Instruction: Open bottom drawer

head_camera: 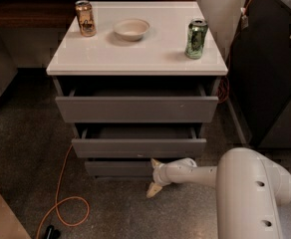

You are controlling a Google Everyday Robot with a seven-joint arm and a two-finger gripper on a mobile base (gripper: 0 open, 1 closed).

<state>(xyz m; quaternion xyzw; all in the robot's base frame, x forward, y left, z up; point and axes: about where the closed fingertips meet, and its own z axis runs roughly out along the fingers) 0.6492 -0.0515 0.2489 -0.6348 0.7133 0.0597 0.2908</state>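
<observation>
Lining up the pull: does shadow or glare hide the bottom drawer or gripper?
Camera view: bottom drawer front dim under the middle drawer, but readable; gripper near its middle, well lit; soft glare only on the white top.

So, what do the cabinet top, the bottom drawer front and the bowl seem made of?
The cabinet top looks like glossy white laminate; it reflects light. The bottom drawer: matte grey, probably painted board, no shine. The bowl: pale, dull, perhaps paper or ceramic. The hand, at the bottom drawer's front, looks like cream plastic.

White rounded arm, 2 dark holes, cream gripper beside bottom drawer.
</observation>
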